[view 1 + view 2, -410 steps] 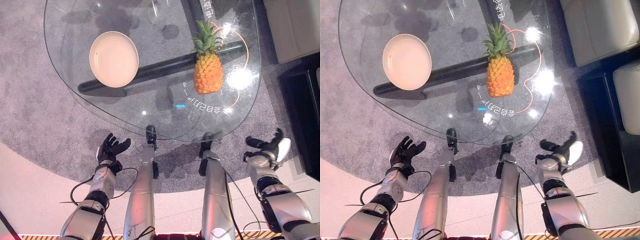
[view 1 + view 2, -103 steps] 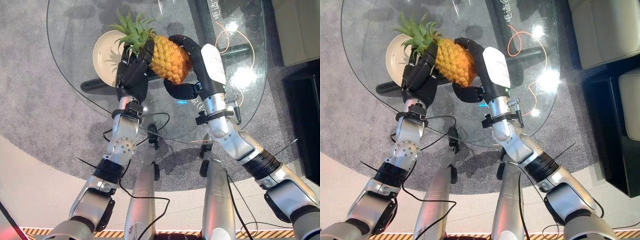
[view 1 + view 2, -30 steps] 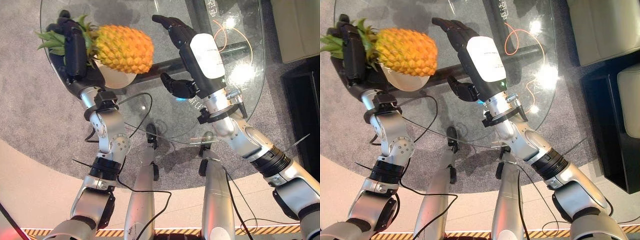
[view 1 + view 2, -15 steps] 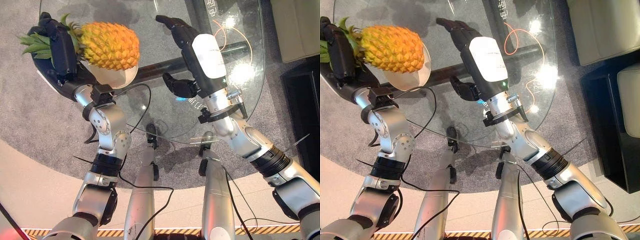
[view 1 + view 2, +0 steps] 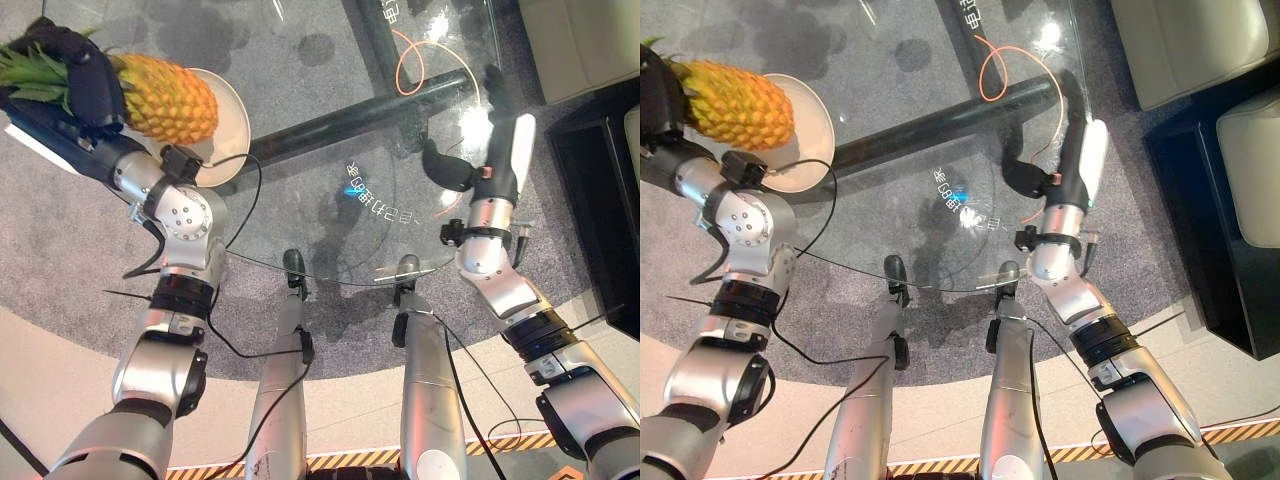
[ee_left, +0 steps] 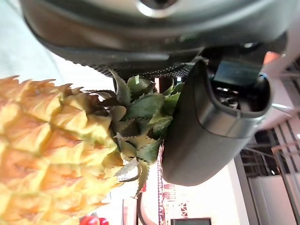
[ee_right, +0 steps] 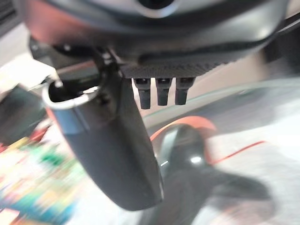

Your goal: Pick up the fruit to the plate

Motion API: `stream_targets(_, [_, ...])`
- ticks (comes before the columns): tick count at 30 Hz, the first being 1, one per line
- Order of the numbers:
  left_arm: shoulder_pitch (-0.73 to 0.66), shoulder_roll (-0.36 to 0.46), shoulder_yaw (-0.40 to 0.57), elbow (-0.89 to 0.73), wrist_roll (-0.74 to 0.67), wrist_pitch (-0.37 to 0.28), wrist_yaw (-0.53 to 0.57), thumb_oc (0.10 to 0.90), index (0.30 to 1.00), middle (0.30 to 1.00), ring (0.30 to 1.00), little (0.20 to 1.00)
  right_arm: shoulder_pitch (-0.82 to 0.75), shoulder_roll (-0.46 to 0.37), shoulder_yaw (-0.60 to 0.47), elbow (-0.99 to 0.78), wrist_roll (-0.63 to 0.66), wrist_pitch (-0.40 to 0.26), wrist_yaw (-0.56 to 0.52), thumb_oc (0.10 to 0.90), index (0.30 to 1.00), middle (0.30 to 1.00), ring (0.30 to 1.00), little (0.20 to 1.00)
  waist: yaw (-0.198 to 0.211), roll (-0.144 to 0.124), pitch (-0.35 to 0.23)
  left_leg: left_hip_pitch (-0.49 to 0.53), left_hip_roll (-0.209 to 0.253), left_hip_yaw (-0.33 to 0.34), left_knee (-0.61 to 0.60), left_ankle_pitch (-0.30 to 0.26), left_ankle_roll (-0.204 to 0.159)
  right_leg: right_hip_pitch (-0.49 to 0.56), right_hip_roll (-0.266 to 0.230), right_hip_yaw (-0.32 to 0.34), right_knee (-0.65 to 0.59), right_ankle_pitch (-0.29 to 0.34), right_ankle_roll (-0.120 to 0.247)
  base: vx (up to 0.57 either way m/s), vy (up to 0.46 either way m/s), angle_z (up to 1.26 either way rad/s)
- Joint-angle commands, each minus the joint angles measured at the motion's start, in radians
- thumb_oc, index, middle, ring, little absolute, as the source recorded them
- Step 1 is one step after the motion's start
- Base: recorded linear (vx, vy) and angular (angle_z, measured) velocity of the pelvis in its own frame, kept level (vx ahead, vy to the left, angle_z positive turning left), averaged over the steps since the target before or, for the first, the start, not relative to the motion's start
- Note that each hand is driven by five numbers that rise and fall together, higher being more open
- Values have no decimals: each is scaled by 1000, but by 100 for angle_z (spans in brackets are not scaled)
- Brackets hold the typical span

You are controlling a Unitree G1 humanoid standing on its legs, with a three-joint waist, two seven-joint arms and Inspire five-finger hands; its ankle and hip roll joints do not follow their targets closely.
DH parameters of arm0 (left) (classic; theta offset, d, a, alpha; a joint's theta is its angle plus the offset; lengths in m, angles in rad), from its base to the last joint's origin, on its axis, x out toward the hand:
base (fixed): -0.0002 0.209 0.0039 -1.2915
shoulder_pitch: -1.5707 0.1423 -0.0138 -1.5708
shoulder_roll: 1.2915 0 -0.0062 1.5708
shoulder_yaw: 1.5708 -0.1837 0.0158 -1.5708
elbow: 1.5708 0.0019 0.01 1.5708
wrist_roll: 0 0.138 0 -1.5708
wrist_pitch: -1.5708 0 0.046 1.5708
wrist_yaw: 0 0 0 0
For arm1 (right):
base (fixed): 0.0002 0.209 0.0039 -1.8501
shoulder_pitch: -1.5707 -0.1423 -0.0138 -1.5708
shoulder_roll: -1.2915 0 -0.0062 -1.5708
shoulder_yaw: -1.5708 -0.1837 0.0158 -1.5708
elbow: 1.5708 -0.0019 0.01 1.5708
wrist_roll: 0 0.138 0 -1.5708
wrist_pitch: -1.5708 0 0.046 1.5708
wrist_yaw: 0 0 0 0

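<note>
Over the glass table [image 5: 330, 150], the left hand [image 5: 85, 80] grips the pineapple [image 5: 165, 95] above the plate [image 5: 235, 125], unreleased, while the right hand [image 5: 495, 160] hovers empty, fingers relaxed.

A round clear glass table [image 5: 300, 150] on a black tubular base [image 5: 380, 105] is set on grey carpet [image 5: 60, 260], bordered by pale flooring [image 5: 60, 400], with a cream upholstered seat [image 5: 1190, 40] placed beside it.
</note>
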Motion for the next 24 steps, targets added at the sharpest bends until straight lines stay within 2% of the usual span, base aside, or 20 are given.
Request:
stream_targets(1, [-159,136,-3,30,133,-76,42,100,300,300,300,200,-32,-19,-52,18,102,-150,-71,800,900,900,900,900,-2,-28,-19,14,-36,36,109,-142,-9,84,58,-52,-183,70,-14,0,0,0])
stream_targets(3, [-185,170,-18,83,130,-54,50,100,300,300,300,200,-13,-26,-74,126,180,-190,-65,800,900,900,900,900,-6,-32,-19,9,-31,39,118,-146,-10,81,62,-49,-178,66,-19,0,0,0])
stream_targets(6, [-218,212,-36,151,119,-43,63,100,300,300,300,200,14,-32,-88,239,274,-214,-33,800,900,900,900,900,-13,-40,-19,0,-24,43,132,-153,-11,73,68,-46,-168,61,-23,0,0,0])
stream_targets(9, [-263,243,-60,216,97,-30,69,100,300,300,300,200,41,-24,-121,413,359,-237,65,800,900,900,900,900,-19,-49,-19,-9,-18,45,149,-160,-10,68,77,-43,-159,55,-29,0,0,0])
stream_targets(14, [-304,261,-85,274,93,-5,68,100,300,300,300,200,54,-12,-153,602,423,-255,169,800,900,900,900,900,-20,-62,-19,-21,-11,42,172,-168,-9,63,83,-41,-153,54,-32,3,-6,0])
stream_targets(18, [-336,271,-105,335,94,17,52,100,300,300,300,200,61,6,-160,722,422,-221,226,800,900,900,900,900,-21,-74,-19,-34,-5,38,193,-173,-8,57,88,-40,-146,56,-33,19,-33,-2])
stream_targets(24, [-339,271,-116,392,86,36,40,100,300,300,300,200,71,15,-159,806,385,-150,261,800,900,900,900,900,-27,-76,-19,-52,-2,36,214,-179,-6,39,92,-31,-137,57,-35,10,3,-2])
